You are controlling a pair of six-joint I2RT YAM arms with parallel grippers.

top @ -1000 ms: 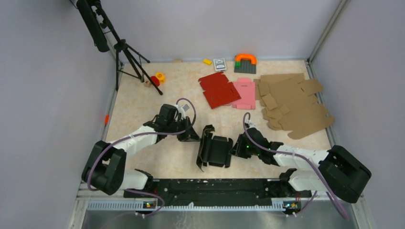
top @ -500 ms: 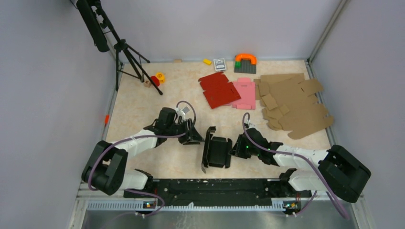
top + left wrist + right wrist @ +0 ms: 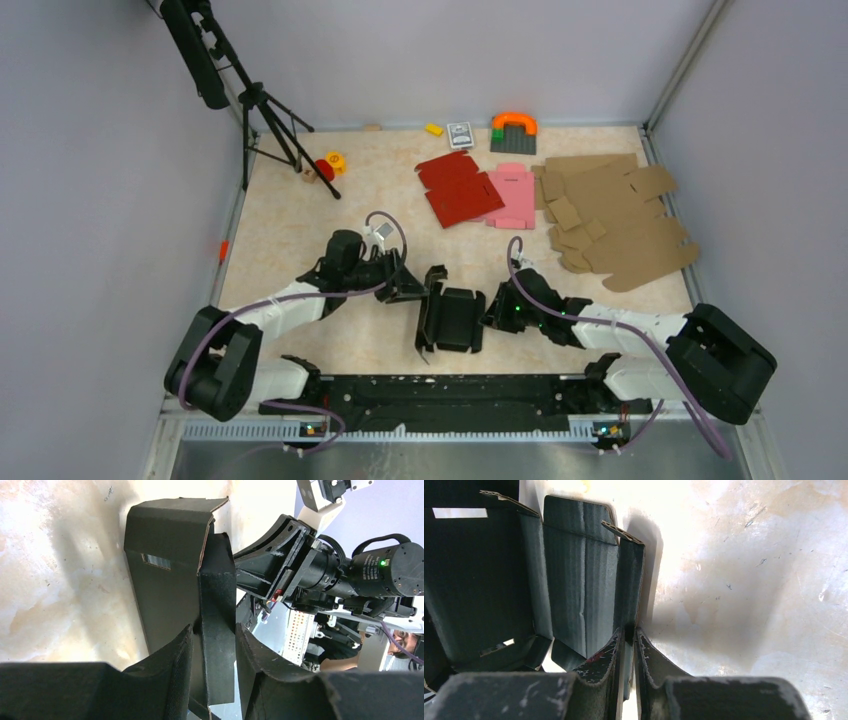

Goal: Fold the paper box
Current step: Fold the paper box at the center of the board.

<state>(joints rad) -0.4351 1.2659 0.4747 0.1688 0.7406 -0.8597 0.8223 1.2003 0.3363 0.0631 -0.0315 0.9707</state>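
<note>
Paper box (image 3: 455, 318) sits on the desk (image 3: 300, 220), near the front edge at centre, between the two arms. It is part folded: base panel flat, left side wall and some flaps standing up, and a slot cut-out shows in one panel in the left wrist view.

Right fingers (image 3: 492, 314) are at the box's right edge. The right wrist view shows them nearly closed, pinching a thin upright wall edge-on, with cardboard between the pads.

Left fingers (image 3: 412, 290) are at the box's left side. They are parted and straddle a raised flap, one finger on each side. Can't tell from the left wrist view whether the pads actually press it.

Further back on the desk, well apart from the box:
- red blank (image 3: 458, 190), lying flat
- pink blank (image 3: 513, 195), touching the red blank's right edge
- pile of brown cardboard blanks (image 3: 610, 215), right of the pink one

Along the back wall:
- orange arch (image 3: 514, 122) on a dark base
- small yellow block (image 3: 434, 129)
- small card-like item (image 3: 460, 135)

Back left:
- tripod (image 3: 262, 110), with one leg reaching onto the desk
- red and yellow toy pieces (image 3: 330, 165), beside that leg
</note>
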